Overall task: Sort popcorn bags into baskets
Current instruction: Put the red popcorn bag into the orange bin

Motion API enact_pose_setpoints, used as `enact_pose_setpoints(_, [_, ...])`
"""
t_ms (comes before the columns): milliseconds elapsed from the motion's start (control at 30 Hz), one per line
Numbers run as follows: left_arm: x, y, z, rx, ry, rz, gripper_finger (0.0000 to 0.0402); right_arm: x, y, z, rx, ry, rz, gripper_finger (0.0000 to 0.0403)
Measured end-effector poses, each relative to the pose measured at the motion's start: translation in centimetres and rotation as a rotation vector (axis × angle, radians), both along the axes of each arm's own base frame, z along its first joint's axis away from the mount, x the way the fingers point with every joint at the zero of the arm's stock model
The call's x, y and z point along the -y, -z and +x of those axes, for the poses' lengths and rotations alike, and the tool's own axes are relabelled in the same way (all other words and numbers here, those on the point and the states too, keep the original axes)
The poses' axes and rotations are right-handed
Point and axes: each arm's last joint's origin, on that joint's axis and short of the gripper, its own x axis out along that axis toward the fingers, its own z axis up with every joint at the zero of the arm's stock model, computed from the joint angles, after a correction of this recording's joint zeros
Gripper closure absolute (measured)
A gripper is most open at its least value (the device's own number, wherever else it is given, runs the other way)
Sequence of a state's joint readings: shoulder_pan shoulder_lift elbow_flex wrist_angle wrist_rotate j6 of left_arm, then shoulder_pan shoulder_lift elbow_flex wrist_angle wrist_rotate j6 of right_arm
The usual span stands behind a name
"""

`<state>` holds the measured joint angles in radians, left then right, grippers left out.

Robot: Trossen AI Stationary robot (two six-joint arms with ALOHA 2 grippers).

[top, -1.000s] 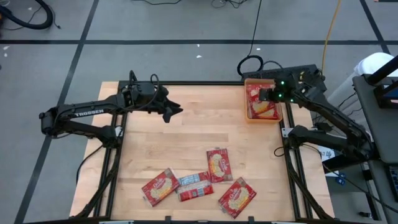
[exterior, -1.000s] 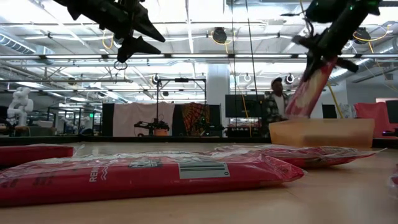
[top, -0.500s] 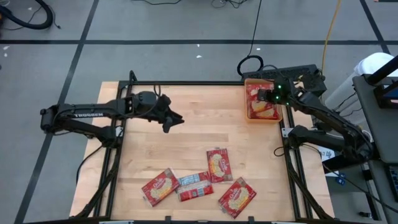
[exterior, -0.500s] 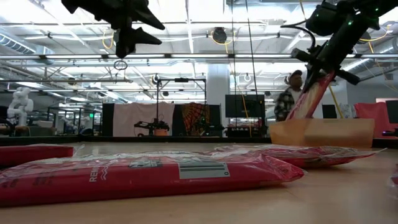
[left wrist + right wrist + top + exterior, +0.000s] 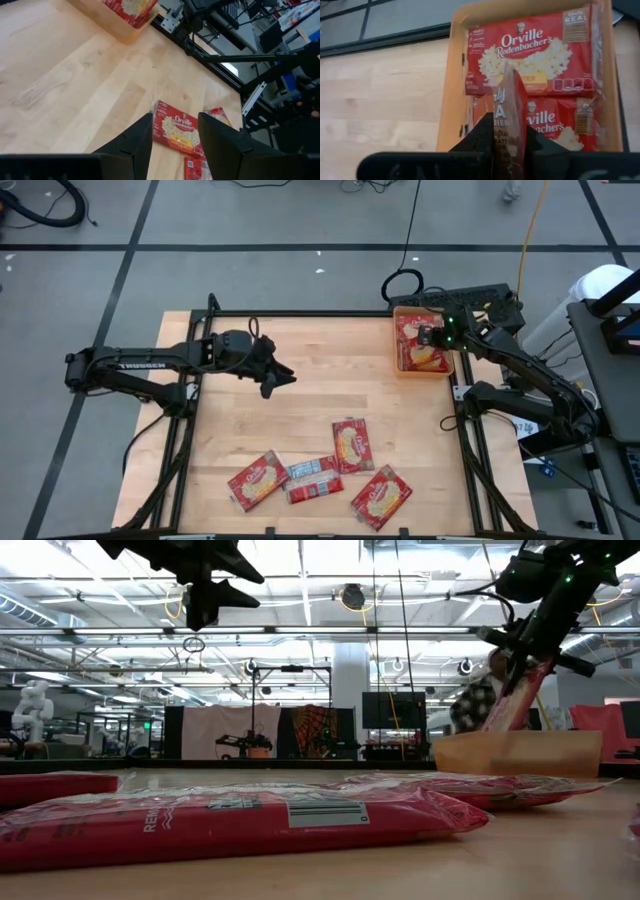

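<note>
R gripper (image 5: 432, 335) is over the orange basket (image 5: 399, 366) at the far right corner of the table, pinched shut on a popcorn bag (image 5: 510, 120) that hangs edge-on between its fingers, lower end dipping into the basket. Not let go yet, so this drop is only half done.

Already in the basket: at least two bags lying flat, picture side up (the wrist view shows them best, one (image 5: 530, 55) farther in, one (image 5: 560, 125) closer to the gripper). Can't tell if more sit underneath.

L gripper (image 5: 272, 378) hovers above bare wood, left of centre, jaws partly apart w/ nothing between them. It looks toward the loose bags, so my guess is it goes for one next.

Left to sort: four bags in a cluster near the front edge. One upright-ish at centre (image 5: 350, 445), one at near left (image 5: 256, 480), one w/ its grey back up (image 5: 313, 477), one at near right (image 5: 381, 495). Only one basket in sight.

Rough tally: abt three of seven handled, counting the held one.
</note>
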<state>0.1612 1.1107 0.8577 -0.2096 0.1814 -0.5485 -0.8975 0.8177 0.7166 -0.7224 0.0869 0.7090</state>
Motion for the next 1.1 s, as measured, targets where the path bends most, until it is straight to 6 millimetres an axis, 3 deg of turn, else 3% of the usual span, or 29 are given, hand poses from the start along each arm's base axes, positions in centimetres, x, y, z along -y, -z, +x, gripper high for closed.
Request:
enact_pose_setpoints(700, [0.0, 0.1, 0.0, -0.009, 0.011, 0.021, 0.0243, 0.0, 0.2, -0.7, -0.183, 0.085, -0.069, 0.0186])
enact_pose_setpoints(933, [0.0, 0.7, -0.3, -0.077, 0.003, -0.007, 0.0243, -0.1, 0.1, -0.4, -0.131, 0.110, -0.067, 0.0168])
enact_pose_setpoints(1100, [0.2, 1.8, -1.0, -0.215, -0.008, -0.043, 0.0243, 0.1, -0.4, 0.6, 0.041, 0.068, -0.058, 0.0177])
